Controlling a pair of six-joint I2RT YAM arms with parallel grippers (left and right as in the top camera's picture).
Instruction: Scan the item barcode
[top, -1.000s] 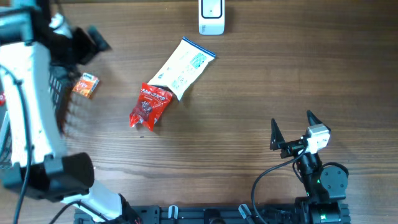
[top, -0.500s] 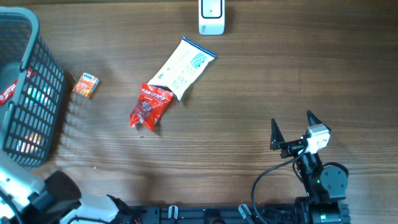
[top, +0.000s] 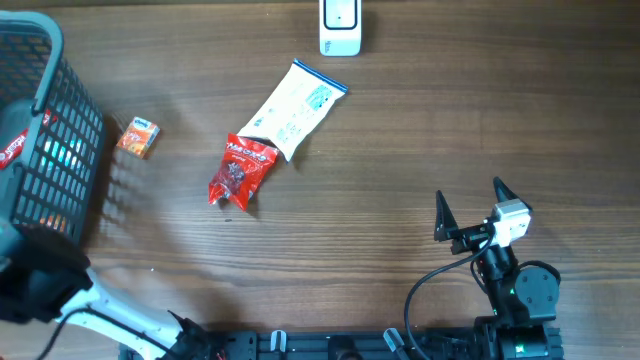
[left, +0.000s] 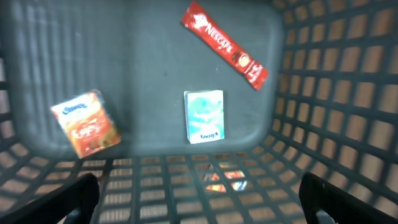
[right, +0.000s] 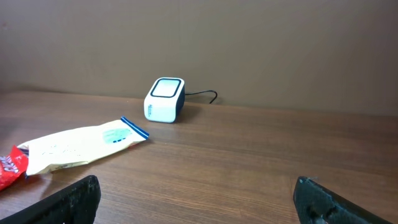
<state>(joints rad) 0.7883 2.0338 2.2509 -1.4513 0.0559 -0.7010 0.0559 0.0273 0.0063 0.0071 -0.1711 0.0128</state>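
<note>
I see left gripper (left: 199, 200) hanging over basket (top: 70, 150), fingers spread wide, nothing held. In basket: orange pack (left: 86, 123), teal box (left: 204, 116), red stick sachet (left: 224, 45). On table (top: 400, 150), near basket: small orange box (top: 138, 137). Mid-table: red packet (top: 240, 172) touching white pouch (top: 295, 110). Scanner (top: 340, 28) at far edge. Right gripper (top: 469, 192) at near edge, fingers wide apart, empty.

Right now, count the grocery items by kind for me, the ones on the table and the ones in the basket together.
Bags: 2, white pouch, red snack bag
Small boxes: 3, orange box, teal box, orange pack
Stick sachets: 1, red stick
Total: 6
</note>
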